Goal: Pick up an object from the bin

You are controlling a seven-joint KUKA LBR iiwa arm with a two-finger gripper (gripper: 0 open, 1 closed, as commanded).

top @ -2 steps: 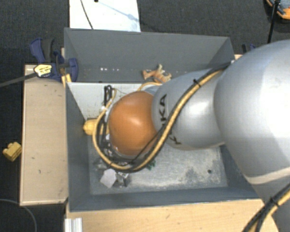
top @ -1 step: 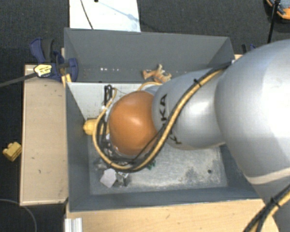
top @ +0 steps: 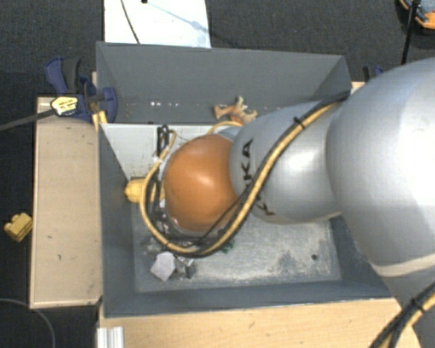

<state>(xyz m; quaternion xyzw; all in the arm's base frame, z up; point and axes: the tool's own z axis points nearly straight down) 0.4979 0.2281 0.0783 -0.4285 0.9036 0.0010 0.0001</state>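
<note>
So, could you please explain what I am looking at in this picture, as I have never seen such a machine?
The big silver shape is a robot arm, reaching in from the right. The camera looks down from above, slightly sideways. The orange dome is a cover on its wrist, with cables looped round it. Below it, the pincer dips into a grey metal bin, near the front left corner. Whether it holds anything cannot be told. A few small things lie in the bin: a yellow piece left of the cover, a tan piece by the back wall, and a whitish scrap beside the pincer.
</note>
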